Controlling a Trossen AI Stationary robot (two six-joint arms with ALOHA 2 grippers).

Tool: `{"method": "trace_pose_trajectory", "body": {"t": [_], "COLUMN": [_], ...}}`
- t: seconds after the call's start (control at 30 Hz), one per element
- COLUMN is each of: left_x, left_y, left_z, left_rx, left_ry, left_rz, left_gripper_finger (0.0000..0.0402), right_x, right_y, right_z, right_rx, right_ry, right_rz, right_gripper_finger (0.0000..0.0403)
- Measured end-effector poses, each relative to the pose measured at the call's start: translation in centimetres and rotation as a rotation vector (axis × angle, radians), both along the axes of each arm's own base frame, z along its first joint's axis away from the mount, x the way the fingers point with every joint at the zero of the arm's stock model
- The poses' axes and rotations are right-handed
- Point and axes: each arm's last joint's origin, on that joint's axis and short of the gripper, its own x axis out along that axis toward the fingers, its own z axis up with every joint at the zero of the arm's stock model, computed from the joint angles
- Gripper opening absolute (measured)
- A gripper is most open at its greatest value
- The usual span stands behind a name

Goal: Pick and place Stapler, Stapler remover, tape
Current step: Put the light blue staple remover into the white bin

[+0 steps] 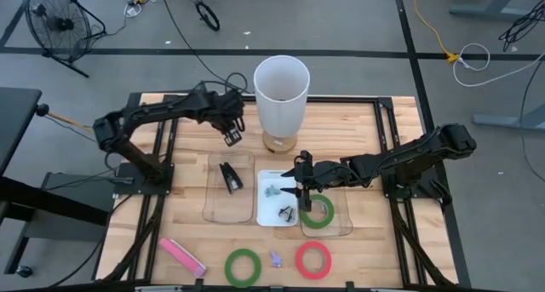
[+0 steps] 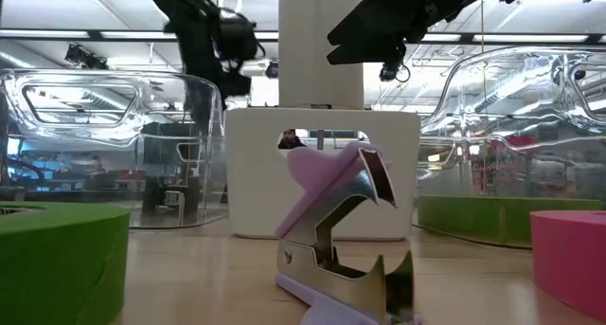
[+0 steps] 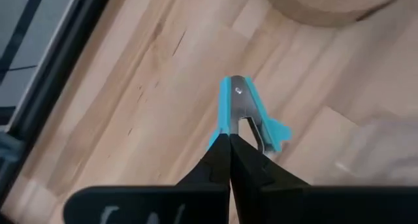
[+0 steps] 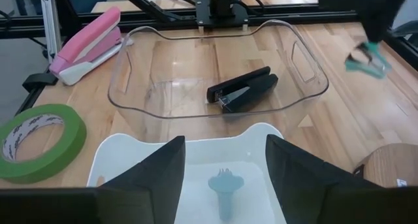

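The left gripper (image 1: 232,137) hangs above the far side of the table, just left of the tall white cylinder (image 1: 280,92), its fingers pinched tight on a blue staple remover (image 3: 243,113). I'd say it is mid-carry. The next move calls for swinging it near and right, over the white tray (image 1: 274,205) where other small removers already lie, then lowering before letting go.

The right gripper (image 1: 300,187) hovers over that same tray with its fingers spread and nothing between them, so the two could crowd each other.

A black stapler (image 1: 230,176) lies in the left clear tray (image 1: 213,208). A pink stapler (image 1: 181,255), a purple remover (image 1: 276,259), a green tape ring (image 1: 243,267) and a red tape ring (image 1: 313,259) wait along the near edge.
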Motion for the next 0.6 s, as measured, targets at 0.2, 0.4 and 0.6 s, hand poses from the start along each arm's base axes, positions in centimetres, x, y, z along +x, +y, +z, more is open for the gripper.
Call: {"method": "trace_pose_trajectory", "body": {"t": [0.2,0.4,0.6], "left_x": [-3.1,-5.7,-5.9], "left_y": [-1.7,-5.0,-9.0], "left_z": [4.1,8.1,10.1], "left_rx": [0.033,-0.044,-0.104], "left_ry": [-0.08,-0.32,-0.479], "left_rz": [0.013,-0.082,-0.214], "left_gripper_finger": [0.0,0.0,0.0], "right_x": [0.0,0.0,0.0], "right_y": [0.0,0.0,-0.1], "right_z": [0.0,0.0,0.0], "right_rx": [0.0,0.0,-0.02], "right_ry": [-0.001,-0.001,-0.004], "right_rz": [0.0,-0.001,-0.025], "right_gripper_finger": [0.0212,0.0212,0.0212]}}
